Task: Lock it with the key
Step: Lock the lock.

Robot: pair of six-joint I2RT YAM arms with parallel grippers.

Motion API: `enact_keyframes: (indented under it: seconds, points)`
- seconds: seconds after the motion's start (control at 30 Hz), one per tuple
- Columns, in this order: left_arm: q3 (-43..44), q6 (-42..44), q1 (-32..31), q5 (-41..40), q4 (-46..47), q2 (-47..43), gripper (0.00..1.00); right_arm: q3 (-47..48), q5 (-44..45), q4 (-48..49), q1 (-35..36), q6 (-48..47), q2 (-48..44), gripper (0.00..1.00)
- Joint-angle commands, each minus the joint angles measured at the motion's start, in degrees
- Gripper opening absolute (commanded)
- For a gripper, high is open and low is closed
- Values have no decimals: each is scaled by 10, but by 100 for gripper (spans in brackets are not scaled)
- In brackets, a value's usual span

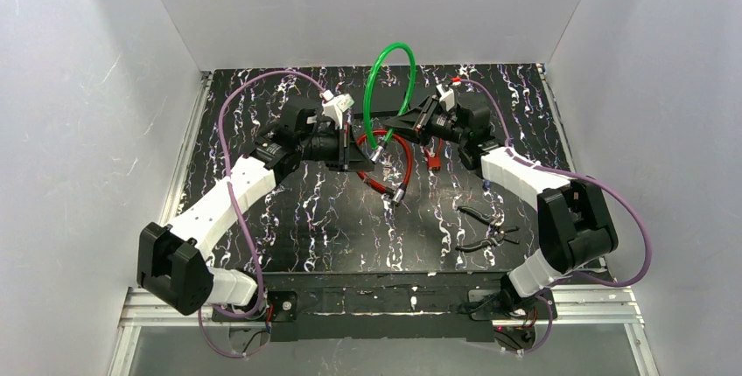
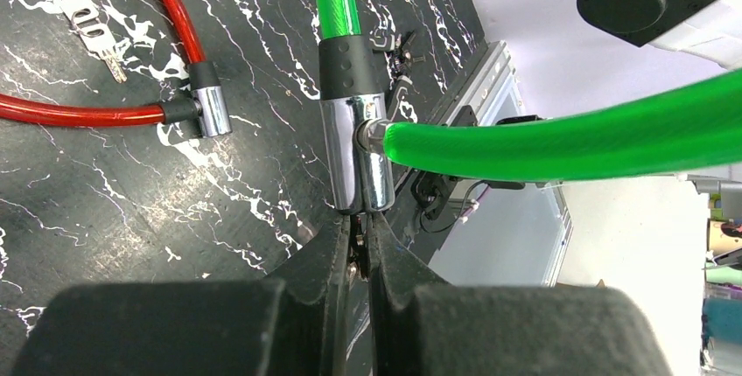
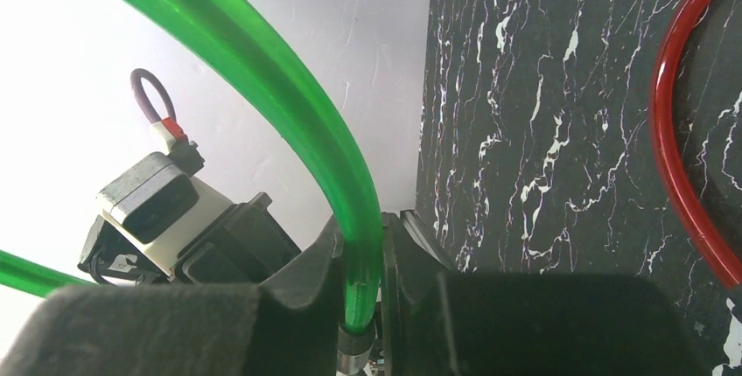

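- The green cable lock [image 1: 391, 45] is lifted off the table [image 1: 289, 219], its loop standing up between the two arms over the middle of the surface.
- The right end effector [image 3: 367, 236] is clenched on the green cable, steadying it from the right.
- The left end effector [image 2: 359, 219] is pinched closed right at the foot of the lock barrel [image 2: 354, 153]. A dark sliver shows in the slit between its fingers, too hidden to name.
- The barrel's long axis runs straight out from the left fingertips, its end facing them, so I'd judge any turning falls to the left arm, about that same axis.
- The barrel is shiny chrome with a black collar, and the cable's free end enters its side.
- A red cable lock [image 2: 87, 114] and a loose key [image 2: 87, 22] lie flat on the table.
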Motion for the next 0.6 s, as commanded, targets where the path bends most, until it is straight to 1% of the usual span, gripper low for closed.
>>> enact_keyframes:
  seconds: [0.0, 0.07, 0.1, 0.17, 0.2, 0.23, 0.27, 0.37, 0.57]
  points:
    - [-31, 3, -1, 42, -5, -37, 0, 19, 1, 66, -1, 15, -28, 1]
    - [-40, 2, 1, 47, -1, -43, 0, 19, 1, 66, -2, 13, -28, 1]
    - [-39, 3, 3, 49, 0, -46, 3, 20, 2, 64, -2, 12, -28, 1]
    - [-29, 8, 9, 52, 1, -48, 26, 20, 2, 57, -2, 7, -28, 1]
    - [-23, 10, 13, 54, 2, -49, 35, 18, 3, 53, -2, 5, -28, 1]
    - [-14, 12, 18, 54, 4, -51, 42, 17, 3, 49, -2, 2, -28, 1]
    - [-3, 14, 23, 54, 8, -52, 47, 16, 4, 43, -2, -1, -28, 1]
    - [21, 32, 36, 44, 25, -61, 50, 9, 7, 27, -2, -14, -29, 1]
    - [63, 87, 38, -12, 43, -57, 60, 3, 10, 17, 1, -24, -28, 1]
